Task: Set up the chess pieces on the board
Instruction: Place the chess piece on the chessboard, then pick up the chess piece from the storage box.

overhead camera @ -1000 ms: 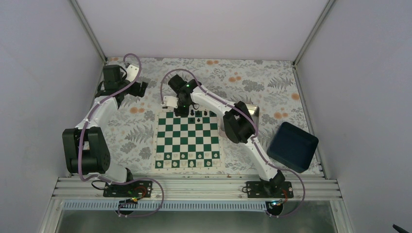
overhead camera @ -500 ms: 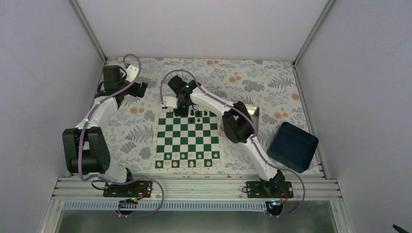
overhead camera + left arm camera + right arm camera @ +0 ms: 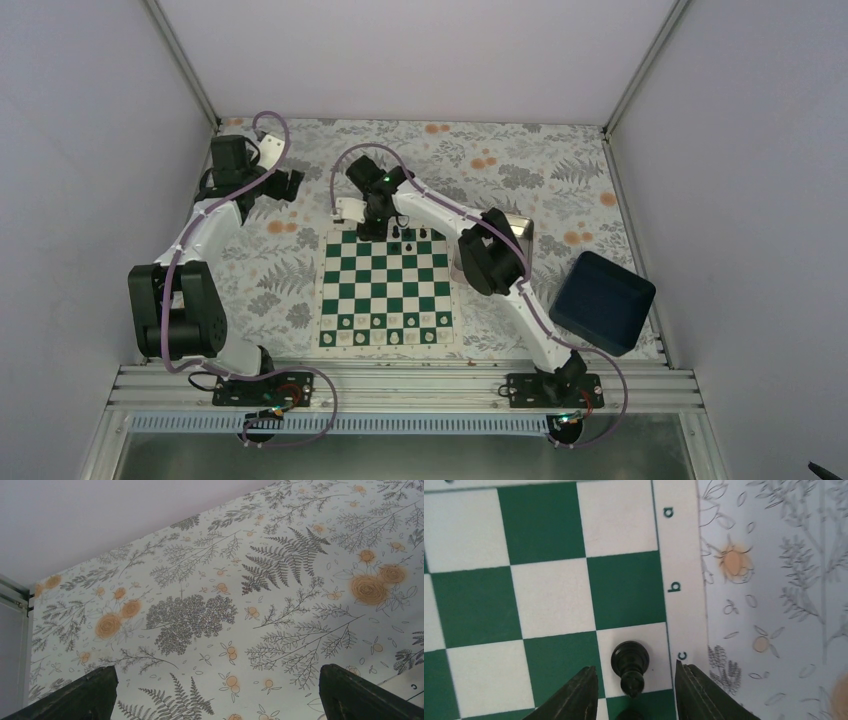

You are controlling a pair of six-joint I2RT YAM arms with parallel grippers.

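Your right gripper (image 3: pixel 634 674) is open over the board (image 3: pixel 549 595), a black piece (image 3: pixel 629 657) standing untouched between its fingers, while your left gripper (image 3: pixel 216 675) gapes, holding nothing.

Right gripper (image 3: pixel 634 676) is straddling a black piece (image 3: pixel 629 659) on the board's (image 3: pixel 549 595) edge row with slack on both sides, a second piece (image 3: pixel 626 715) is crowding in just beside it, and the a/b squares are lying open.

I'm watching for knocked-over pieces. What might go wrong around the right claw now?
The right claw straddles a black piece at the edge of the board without touching it; a sideways lift may tip it. A second dark piece, cut off by the frame, sits close by and may get bumped.
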